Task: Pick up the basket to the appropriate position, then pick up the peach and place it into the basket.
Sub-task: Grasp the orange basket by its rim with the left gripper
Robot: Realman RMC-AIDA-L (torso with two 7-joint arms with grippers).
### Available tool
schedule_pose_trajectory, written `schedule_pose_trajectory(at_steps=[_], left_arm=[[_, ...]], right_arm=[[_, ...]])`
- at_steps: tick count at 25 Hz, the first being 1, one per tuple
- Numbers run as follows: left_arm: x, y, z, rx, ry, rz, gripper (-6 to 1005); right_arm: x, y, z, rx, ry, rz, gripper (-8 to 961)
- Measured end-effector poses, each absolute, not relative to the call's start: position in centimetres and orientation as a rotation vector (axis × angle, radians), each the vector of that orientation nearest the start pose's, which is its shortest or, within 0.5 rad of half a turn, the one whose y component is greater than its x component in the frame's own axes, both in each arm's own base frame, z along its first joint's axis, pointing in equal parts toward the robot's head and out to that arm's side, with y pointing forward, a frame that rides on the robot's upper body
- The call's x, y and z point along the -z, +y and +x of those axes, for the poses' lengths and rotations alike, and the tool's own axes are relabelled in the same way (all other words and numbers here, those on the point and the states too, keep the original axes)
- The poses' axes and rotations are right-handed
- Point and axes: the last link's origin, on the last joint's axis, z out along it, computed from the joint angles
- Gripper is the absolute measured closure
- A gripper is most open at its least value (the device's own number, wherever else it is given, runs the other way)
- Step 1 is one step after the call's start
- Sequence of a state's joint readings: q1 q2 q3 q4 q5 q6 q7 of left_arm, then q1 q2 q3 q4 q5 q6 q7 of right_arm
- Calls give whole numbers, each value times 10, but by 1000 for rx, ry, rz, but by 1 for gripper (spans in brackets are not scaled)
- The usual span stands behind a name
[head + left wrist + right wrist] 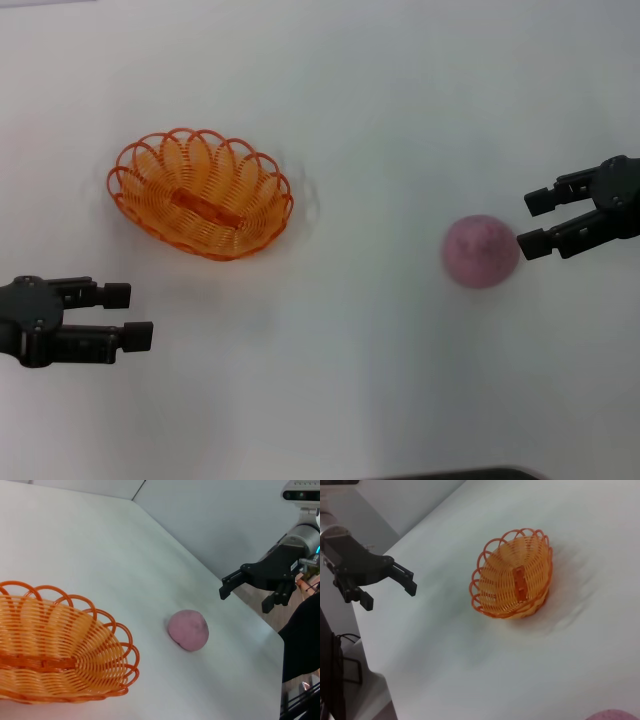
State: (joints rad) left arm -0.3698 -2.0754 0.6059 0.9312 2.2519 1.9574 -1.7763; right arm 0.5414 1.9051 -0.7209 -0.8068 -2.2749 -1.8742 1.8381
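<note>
The orange wire basket (202, 193) stands empty on the white table at the left; it also shows in the left wrist view (55, 645) and the right wrist view (514, 575). The pink-purple peach (481, 251) lies on the table at the right, also in the left wrist view (188, 629). My left gripper (133, 315) is open and empty, nearer to me than the basket and apart from it. My right gripper (533, 221) is open and empty, just right of the peach, its lower fingertip close to the fruit.
The white table (350, 100) stretches between basket and peach. Its far edge shows in the left wrist view (235, 587), and its side edge in the right wrist view (375, 645). A dark object (460, 473) sits at the front edge.
</note>
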Motion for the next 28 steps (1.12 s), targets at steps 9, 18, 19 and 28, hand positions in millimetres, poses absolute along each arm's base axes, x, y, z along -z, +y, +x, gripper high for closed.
schedule_pose_trajectory(at_steps=[9,18,19,28], left_arm=[[-41,251,-295,526,-1202,-2866,145],[-41,251,-295,524,-1203,-2866,164],[-41,251,-295,524,-1203,-2866,166],[-43,254,-293,541,-1217,-2854,184]], right_arm=[[-74,310,285,-239,1115,-2916,-5],[-74,310,285,-239,1117,-2915,-6],[-74,310,285,-239,1117,-2916,-6],[-74,312,282,-237,1107,-2922,-6]])
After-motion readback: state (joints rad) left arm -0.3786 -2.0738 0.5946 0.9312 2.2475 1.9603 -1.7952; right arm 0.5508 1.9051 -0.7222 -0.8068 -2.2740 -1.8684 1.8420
